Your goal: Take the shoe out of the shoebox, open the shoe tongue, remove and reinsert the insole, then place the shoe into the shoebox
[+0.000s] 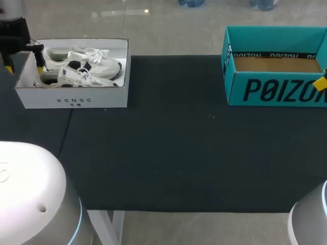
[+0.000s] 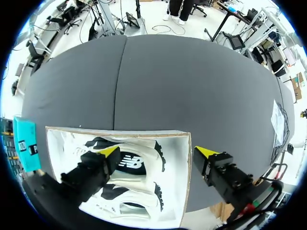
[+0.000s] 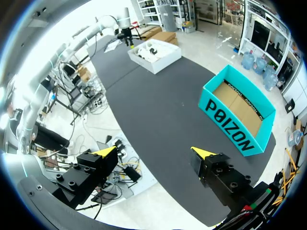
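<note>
A white shoebox (image 1: 76, 97) stands at the table's back left, holding a pair of white shoes (image 1: 82, 66) with black accents. My left gripper (image 1: 24, 68) hovers over the box's left end. In the left wrist view it (image 2: 158, 152) is open: one finger is above a shoe (image 2: 129, 165), the other past the box's wall (image 2: 188, 172). At the head view's right edge, only a yellow tip of my right gripper (image 1: 321, 82) shows. Its own view has it (image 3: 154, 152) open and empty, high above the table's edge.
An open teal box (image 1: 276, 89) with a bare cardboard floor stands at the back right, also seen ahead of the right gripper as a teal box (image 3: 237, 112). The black table (image 1: 173, 158) stretches between both boxes. Its front edge lies near my arm bases.
</note>
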Robot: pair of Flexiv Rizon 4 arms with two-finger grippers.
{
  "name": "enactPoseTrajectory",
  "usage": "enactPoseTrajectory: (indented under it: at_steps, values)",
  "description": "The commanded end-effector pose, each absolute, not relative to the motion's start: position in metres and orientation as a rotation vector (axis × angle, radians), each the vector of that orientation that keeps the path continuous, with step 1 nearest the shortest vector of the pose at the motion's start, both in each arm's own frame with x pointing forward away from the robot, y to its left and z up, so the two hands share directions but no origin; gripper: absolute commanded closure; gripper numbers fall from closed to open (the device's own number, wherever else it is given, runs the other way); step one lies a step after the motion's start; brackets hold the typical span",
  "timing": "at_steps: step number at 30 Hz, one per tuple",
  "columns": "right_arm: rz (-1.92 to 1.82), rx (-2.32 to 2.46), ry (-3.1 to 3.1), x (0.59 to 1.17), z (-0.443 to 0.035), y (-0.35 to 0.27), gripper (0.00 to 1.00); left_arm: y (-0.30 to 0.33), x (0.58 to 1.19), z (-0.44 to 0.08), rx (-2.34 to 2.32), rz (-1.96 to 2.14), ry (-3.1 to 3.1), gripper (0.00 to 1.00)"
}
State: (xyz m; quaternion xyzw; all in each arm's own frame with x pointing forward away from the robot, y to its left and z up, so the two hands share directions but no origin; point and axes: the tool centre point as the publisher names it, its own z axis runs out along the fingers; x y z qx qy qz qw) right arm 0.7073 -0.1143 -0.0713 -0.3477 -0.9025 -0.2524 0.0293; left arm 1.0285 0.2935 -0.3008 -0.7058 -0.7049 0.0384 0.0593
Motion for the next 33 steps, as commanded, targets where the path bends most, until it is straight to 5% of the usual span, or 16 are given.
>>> enactPoseTrajectory:
  at_steps: [1,33]
  values:
    - [-0.77,-1.071,-2.781,0.71,-0.071,-0.114,0.0,0.288,1.026,-0.314,-2.214,-0.086,-2.243,0.0]
    - [-0.77,-1.071,-2.781,0.71,-0.071,-0.114,0.0,0.281,1.073,-0.348,-2.116,-0.054,-2.282,0.0]
